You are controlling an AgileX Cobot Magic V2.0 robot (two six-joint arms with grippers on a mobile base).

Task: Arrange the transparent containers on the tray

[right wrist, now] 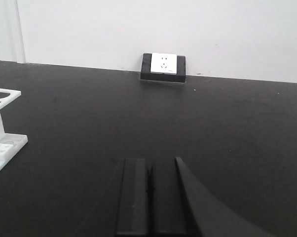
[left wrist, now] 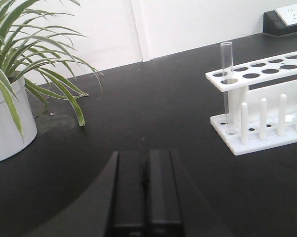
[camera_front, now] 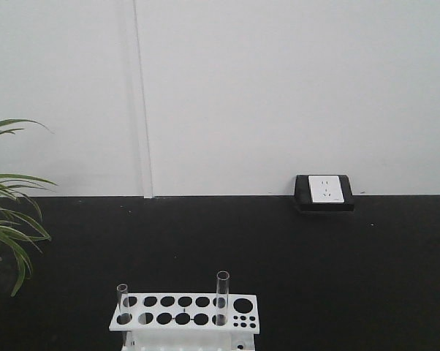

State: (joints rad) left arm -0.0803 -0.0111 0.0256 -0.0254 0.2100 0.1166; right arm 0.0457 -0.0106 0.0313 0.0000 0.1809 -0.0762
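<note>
1. Closest to the left wrist camera are my own black fingers. My left end effector [left wrist: 146, 157] has them pressed together with nothing between, low over the black surface [left wrist: 153, 98].
2. My right end effector [right wrist: 149, 164] looks the same: fingers pressed together, holding nothing, with bare surface ahead of it.
3. At the near edge of the front view stands a white rack [camera_front: 183, 313]. Two tubes stand upright in it. One tube [camera_front: 122, 303] is in a hole at the left end. The other tube [camera_front: 222, 296] is further right, with empty holes between them.
4. From the left wrist I see one tube [left wrist: 226, 74] at the rack's end, ahead and to the right of my fingers and well apart from them. The right wrist view shows only a corner of the rack, off to the left.
5. No view shows the tray, so I cannot tell where it is.
6. A plant [left wrist: 20, 54] is off to the left and a socket [camera_front: 327, 189] sits by the back wall. Neither looks in the way.
7. I think this is the very start: no tube is picked up yet.
8. Next, I think the left fingers must spread, reach that tube, pinch it softly above the rack and lift it straight up. Glass is smooth, so it could slip. I also need to find the tray.
</note>
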